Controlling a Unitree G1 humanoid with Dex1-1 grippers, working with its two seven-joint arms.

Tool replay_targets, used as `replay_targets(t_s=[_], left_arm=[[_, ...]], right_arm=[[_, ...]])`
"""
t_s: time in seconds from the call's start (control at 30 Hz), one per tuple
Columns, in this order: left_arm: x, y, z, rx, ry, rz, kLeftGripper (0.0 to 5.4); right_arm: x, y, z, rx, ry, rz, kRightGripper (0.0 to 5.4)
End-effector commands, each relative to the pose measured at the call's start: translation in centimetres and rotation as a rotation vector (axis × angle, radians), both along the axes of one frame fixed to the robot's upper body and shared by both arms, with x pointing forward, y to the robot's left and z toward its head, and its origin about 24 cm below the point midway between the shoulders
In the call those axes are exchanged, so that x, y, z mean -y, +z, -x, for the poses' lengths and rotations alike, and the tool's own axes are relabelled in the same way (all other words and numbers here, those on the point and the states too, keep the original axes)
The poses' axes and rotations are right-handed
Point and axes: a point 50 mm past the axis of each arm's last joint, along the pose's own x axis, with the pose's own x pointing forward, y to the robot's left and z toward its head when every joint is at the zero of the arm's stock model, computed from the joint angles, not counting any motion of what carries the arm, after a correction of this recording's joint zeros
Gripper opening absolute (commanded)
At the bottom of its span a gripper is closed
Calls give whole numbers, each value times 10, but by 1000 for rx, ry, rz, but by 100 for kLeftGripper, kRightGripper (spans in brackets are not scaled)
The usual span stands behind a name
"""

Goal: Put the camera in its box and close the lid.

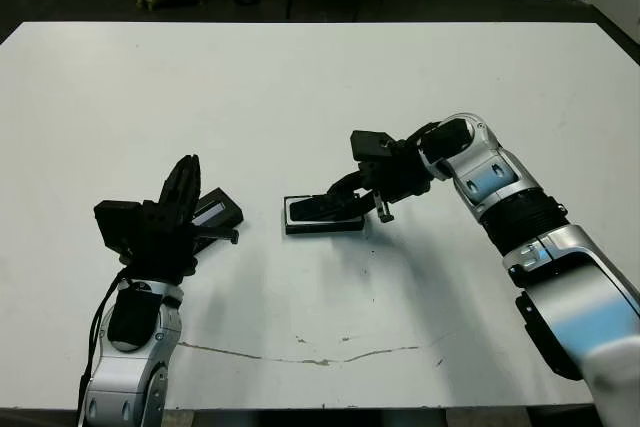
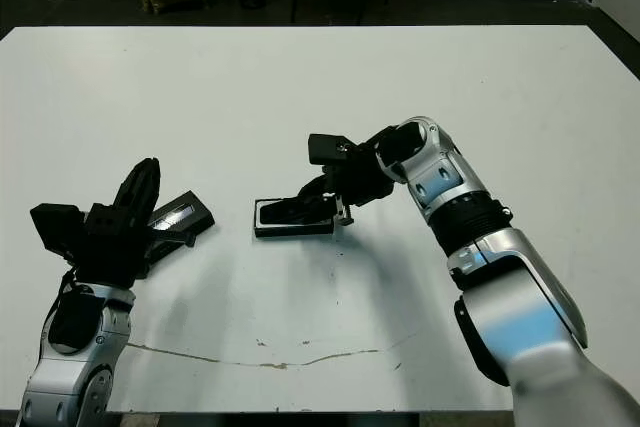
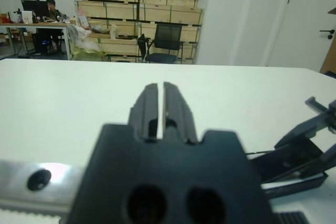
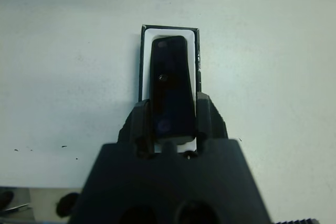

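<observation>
The camera (image 4: 170,90), a slim glossy black bar, lies lengthwise over the white lining of the box (image 4: 197,51), with my right gripper (image 4: 170,109) shut on its near end. Whether it rests fully in the tray I cannot tell. In the head views the box (image 1: 300,226) sits at table centre under the right gripper (image 1: 338,207). The lid (image 1: 217,211), black with a silvery stripe, lies to the box's left. Just beside it, my left gripper (image 1: 187,169) points up and away, shut and empty; the left wrist view shows its fingers (image 3: 148,103) pressed together.
A thin dark crack (image 1: 320,355) runs along the white table's front. Beyond the far edge stand a chair (image 3: 168,41), shelves of boxes and a person (image 3: 51,7) seated at a desk. Open table surface spreads behind and to the right of the box.
</observation>
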Motion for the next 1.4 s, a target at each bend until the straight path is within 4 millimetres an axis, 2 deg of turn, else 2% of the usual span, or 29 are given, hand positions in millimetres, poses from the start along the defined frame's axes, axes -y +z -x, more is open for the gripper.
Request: replay_targets(t_s=[0.03,0.17,0.43,0.67,1.17,1.4], left_arm=[[-1,-6,2,-40,13,8,0],[0,-7,2,-41,18,5,0],[-1,-7,3,-49,18,11,0],[-2,-8,3,-52,21,8,0],[-2,-8,3,-56,21,13,0],[-2,-10,3,-54,12,18,0]], right_arm=[[-6,-11,4,-34,11,15,60],[-12,-17,6,-80,-10,23,60],[-23,-22,12,-43,94,15,60],[-23,-16,9,21,145,10,210],[-15,-7,2,-19,88,12,537],[-8,14,-4,32,33,-93,537]])
